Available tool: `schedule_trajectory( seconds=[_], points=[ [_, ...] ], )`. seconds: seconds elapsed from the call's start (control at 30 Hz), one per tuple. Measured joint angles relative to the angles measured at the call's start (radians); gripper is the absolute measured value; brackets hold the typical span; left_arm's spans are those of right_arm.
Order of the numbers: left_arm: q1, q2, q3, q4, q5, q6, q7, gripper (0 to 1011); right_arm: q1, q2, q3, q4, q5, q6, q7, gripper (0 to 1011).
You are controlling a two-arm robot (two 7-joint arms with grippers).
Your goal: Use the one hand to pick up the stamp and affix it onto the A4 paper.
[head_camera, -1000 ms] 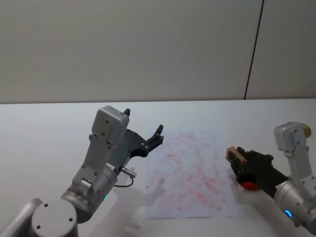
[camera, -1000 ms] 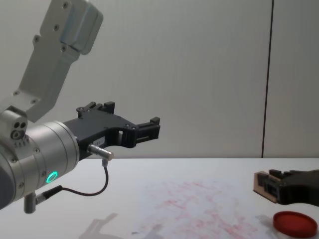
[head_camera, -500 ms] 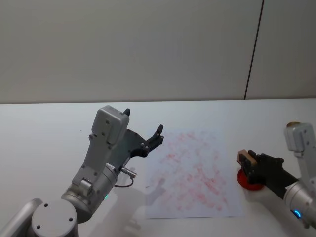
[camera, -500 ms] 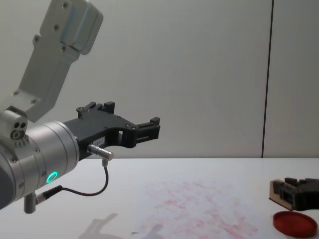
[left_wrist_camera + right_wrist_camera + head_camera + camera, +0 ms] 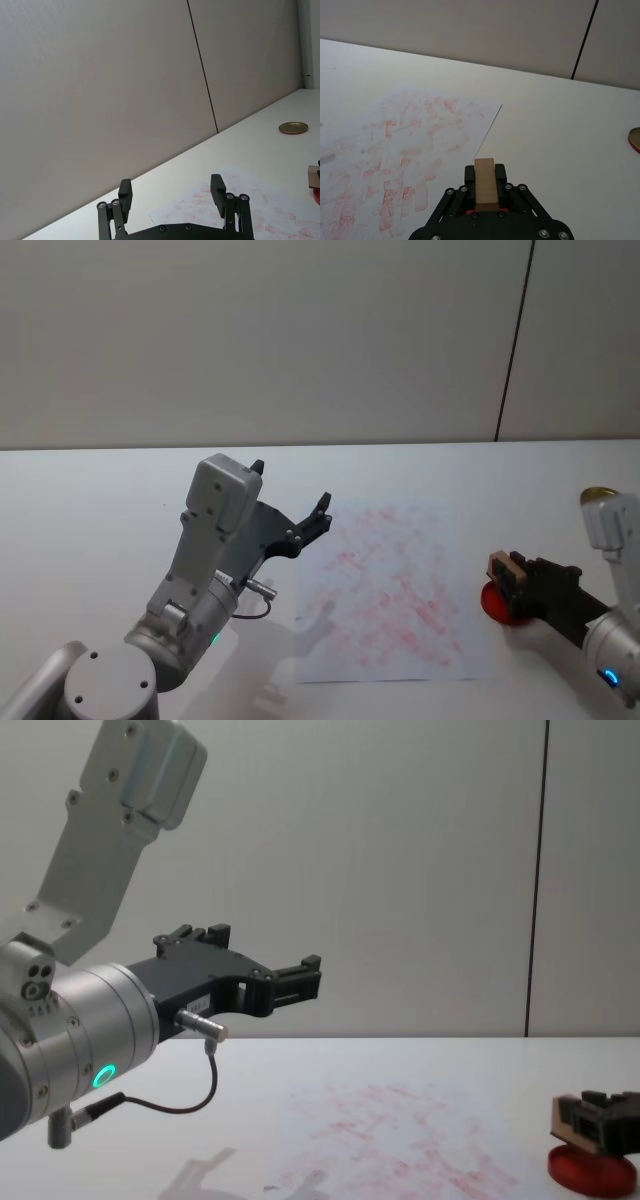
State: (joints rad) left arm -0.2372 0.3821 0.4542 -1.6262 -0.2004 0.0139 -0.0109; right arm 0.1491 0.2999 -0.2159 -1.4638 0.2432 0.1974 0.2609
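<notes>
1. The right gripper (image 5: 505, 575) has its two black fingers closed on the stamp (image 5: 499, 568), a tan wooden block clamped between the fingers; in the right wrist view the stamp (image 5: 485, 187) stands out past the jaws as a narrow upright block.
2. Taking the A4 paper (image 5: 390, 590) as landmark: the stamp sits just off the paper's right edge, near the lower half of that edge, not over the sheet.
3. The red ink pad (image 5: 497, 603) lies on the table beside the same right edge, directly beneath the stamp; in the chest view the stamp (image 5: 567, 1119) sits low over the pad (image 5: 590, 1169), and whether they touch cannot be told.
4. The paper's face, covered in faint red marks, lies open to the left of the stamp.
5. The left gripper (image 5: 318, 516) hangs in the air over the paper's upper left corner, well apart from the stamp; its fingers (image 5: 125, 191) are spread wide and hold nothing.
6. A small brass-coloured disc (image 5: 635, 138) lies on the table well to the right of the paper, beyond its far right corner.
</notes>
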Motion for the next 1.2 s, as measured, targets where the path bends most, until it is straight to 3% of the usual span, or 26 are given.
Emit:
schedule_trajectory(
  seconds=[0.9, 0.93, 0.97, 1.03, 1.07, 1.2],
  points=[
    [0.000, 0.000, 0.000, 0.000, 0.000, 0.000, 0.000, 993, 0.007, 0.006, -0.002, 0.020, -0.012, 0.041, 0.037, 232],
    [0.000, 0.000, 0.000, 0.000, 0.000, 0.000, 0.000, 993, 0.007, 0.006, -0.002, 0.021, -0.014, 0.042, 0.037, 245],
    [0.000, 0.000, 0.000, 0.000, 0.000, 0.000, 0.000, 993, 0.007, 0.006, -0.002, 0.021, -0.015, 0.043, 0.037, 320],
    [0.000, 0.000, 0.000, 0.000, 0.000, 0.000, 0.000, 993, 0.007, 0.006, -0.003, 0.022, -0.017, 0.044, 0.037, 331],
    [0.000, 0.000, 0.000, 0.000, 0.000, 0.000, 0.000, 993, 0.008, 0.006, -0.003, 0.022, -0.018, 0.045, 0.037, 405],
    [0.000, 0.000, 0.000, 0.000, 0.000, 0.000, 0.000, 993, 0.009, 0.006, -0.004, 0.023, -0.019, 0.046, 0.037, 529]
  ],
)
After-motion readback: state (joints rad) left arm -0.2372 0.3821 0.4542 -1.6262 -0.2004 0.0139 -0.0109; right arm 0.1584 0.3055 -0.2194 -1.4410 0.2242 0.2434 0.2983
